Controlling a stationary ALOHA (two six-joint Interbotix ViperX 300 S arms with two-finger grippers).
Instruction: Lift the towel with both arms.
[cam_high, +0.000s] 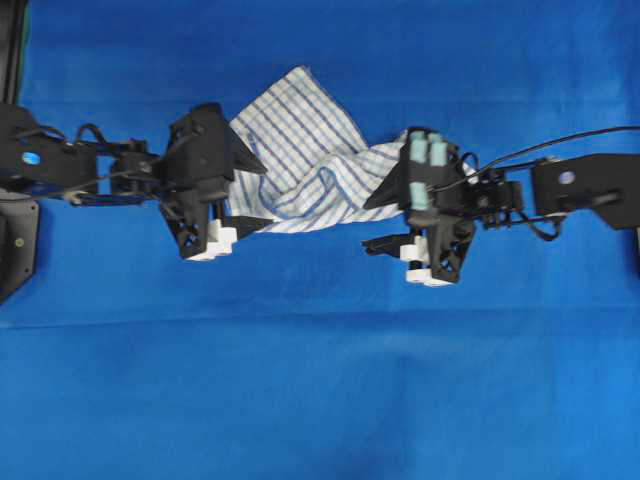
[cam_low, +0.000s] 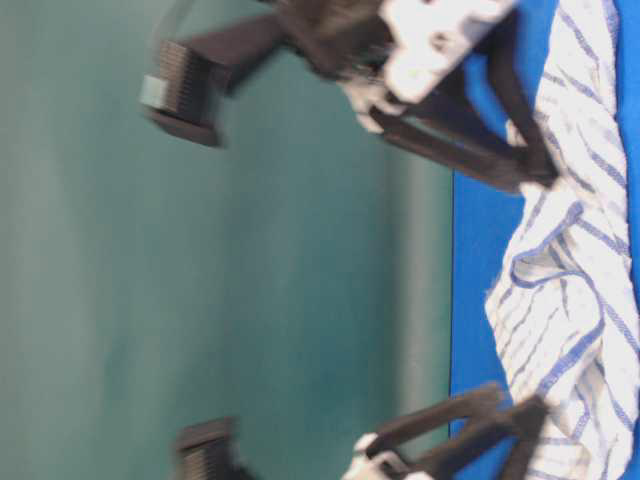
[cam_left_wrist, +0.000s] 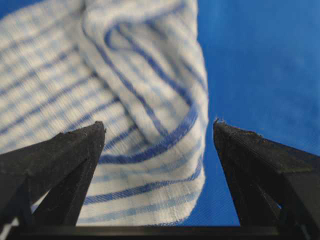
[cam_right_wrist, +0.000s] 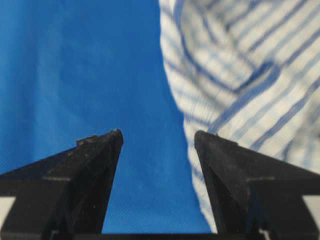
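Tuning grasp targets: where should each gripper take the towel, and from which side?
Take the towel at its two opposite ends. The left gripper comes from the left onto the bunched edge fold between its open jaws; the right gripper from the right onto the rumpled end there. Crumpled folds stand up off the tablecloth, probably giving fingers purchase.

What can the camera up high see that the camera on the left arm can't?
Only the overhead view shows the whole crumpled towel, both arms, and the right tool with its pale teal pads at the towel's right end. Only the left wrist view shows, up close, the left tool standing open with a fold of towel between its black fingers. Both show the striped towel, the left tool and the blue tablecloth.
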